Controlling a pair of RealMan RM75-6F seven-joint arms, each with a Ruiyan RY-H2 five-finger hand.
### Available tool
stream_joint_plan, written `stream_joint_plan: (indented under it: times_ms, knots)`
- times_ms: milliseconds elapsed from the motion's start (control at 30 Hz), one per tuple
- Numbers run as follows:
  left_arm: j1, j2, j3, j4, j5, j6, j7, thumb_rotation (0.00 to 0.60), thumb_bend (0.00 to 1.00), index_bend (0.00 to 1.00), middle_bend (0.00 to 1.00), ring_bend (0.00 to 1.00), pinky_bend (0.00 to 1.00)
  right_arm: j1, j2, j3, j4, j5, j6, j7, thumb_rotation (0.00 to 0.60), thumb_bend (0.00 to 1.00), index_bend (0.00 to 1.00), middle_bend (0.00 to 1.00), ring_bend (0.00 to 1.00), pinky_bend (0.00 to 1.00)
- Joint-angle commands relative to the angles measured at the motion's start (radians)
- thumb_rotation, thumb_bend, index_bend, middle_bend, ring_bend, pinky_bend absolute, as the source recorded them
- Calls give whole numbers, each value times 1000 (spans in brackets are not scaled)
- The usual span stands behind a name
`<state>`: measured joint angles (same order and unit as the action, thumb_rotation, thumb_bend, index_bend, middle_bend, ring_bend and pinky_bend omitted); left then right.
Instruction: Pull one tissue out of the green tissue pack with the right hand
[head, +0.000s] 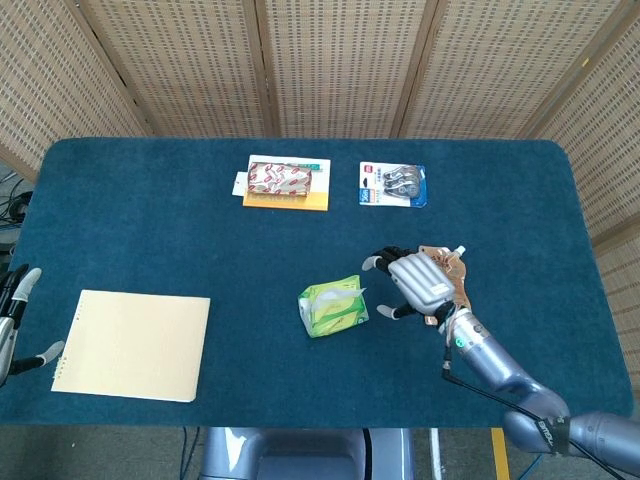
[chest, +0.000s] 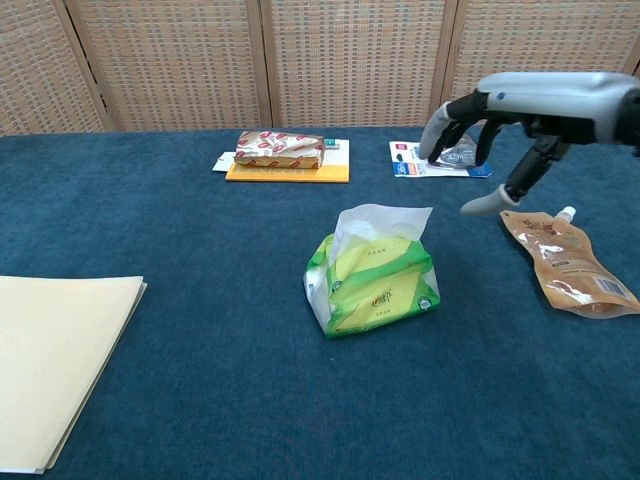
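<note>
Reach phase, by the look of it; the right hand (chest: 497, 150) hangs above the table with its fingers spread and nothing in them, off to the right of the green plastic tissue pack (chest: 372, 284) and not touching it; the pack sits near the middle of the dark blue felt-covered table (head: 150, 200), with a white tissue (chest: 378, 220) already poking up out of its slot, loose and a bit crumpled.

If I were driving this, I'd aim for that raised sheet only, not the pack body; come in from above and to the right, pinch the upper part of the tissue between thumb and a finger, then pull upward rather than sideways, since the pack looks light and will probably drag or tip if the pull is angled; a grab too low may take extra sheets.

Watch the brown spouted refill pouch (chest: 568, 264) lying just under the hand's path; easy to clip it.

Left hand (head: 12, 318) is way off at the table's left edge beside the flat cream paper folder (head: 135, 345), fingers apart, holding nothing.
</note>
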<state>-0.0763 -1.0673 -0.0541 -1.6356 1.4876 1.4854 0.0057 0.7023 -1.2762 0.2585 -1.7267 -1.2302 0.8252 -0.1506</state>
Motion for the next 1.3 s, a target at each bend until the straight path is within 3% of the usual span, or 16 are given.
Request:
stream_joint_plan:
  times_ms: [33, 300, 500, 733, 967, 1100, 1300]
  knots:
    - [-2, 3, -2, 2, -6, -4, -10, 600, 0, 0, 0, 0, 0, 61, -69, -1, 19, 98, -38, -95, 600, 260, 295, 295, 219, 326]
    - [-5, 12, -3, 3, -10, -10, -33, 600, 0, 0, 0, 0, 0, 116, -156, -24, 65, 223, -10, -202, 600, 312, 339, 339, 251, 327]
    - [-8, 17, -5, -3, -15, -15, -41, 600, 0, 0, 0, 0, 0, 141, -191, -23, 96, 264, 6, -221, 600, 372, 458, 447, 352, 387]
    - [-10, 21, -6, -12, -19, -18, -39, 600, 0, 0, 0, 0, 0, 153, -214, -22, 123, 284, 29, -226, 600, 526, 628, 611, 512, 490]
    - [-11, 23, -5, -16, -18, -18, -38, 600, 0, 0, 0, 0, 0, 141, -216, -21, 114, 229, 62, -174, 600, 569, 657, 636, 535, 523]
    - [-11, 25, -5, -20, -17, -15, -38, 600, 0, 0, 0, 0, 0, 125, -194, 1, 70, 189, 90, -115, 600, 604, 657, 636, 535, 524]
    - [-8, 28, -3, -20, -15, -11, -45, 600, 0, 0, 0, 0, 0, 86, -130, 99, -32, 146, 177, 25, 600, 618, 659, 636, 535, 526]
